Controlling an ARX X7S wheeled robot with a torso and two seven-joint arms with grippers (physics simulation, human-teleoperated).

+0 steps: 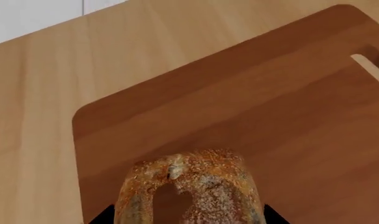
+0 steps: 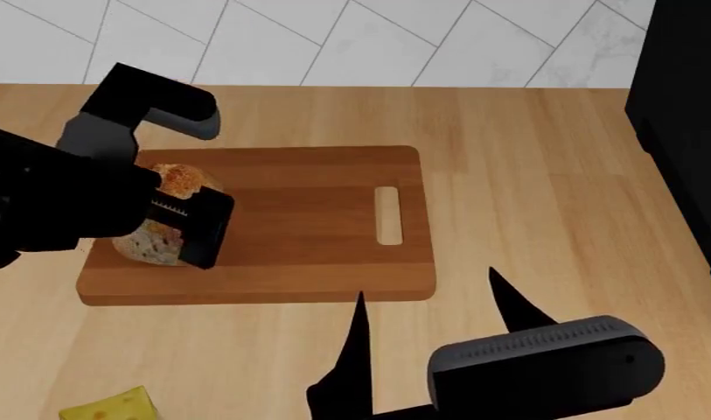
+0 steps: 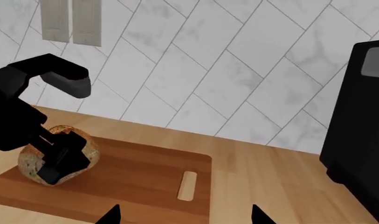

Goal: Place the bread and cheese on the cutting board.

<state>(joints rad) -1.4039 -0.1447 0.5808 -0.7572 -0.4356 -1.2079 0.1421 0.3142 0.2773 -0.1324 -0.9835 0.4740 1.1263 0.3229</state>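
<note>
Wooden counter (image 2: pixel 542 175) (pale) carries the cutting board (image 2: pixel 309 254) and cheese (image 2: pixel 110 406).

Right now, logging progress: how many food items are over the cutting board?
1: the bread, held by the left gripper at the cutting board's end. The cheese lies off it.

bread (image 2: pixel 169 214) half hidden behind left gripper (image 2: pixel 174 219) (far finger unseen), cheese (image 2: pixel 110 406) cut by head view's bottom edge

No readable text, labels, brands, numbers or signs on any surface in view.
</note>
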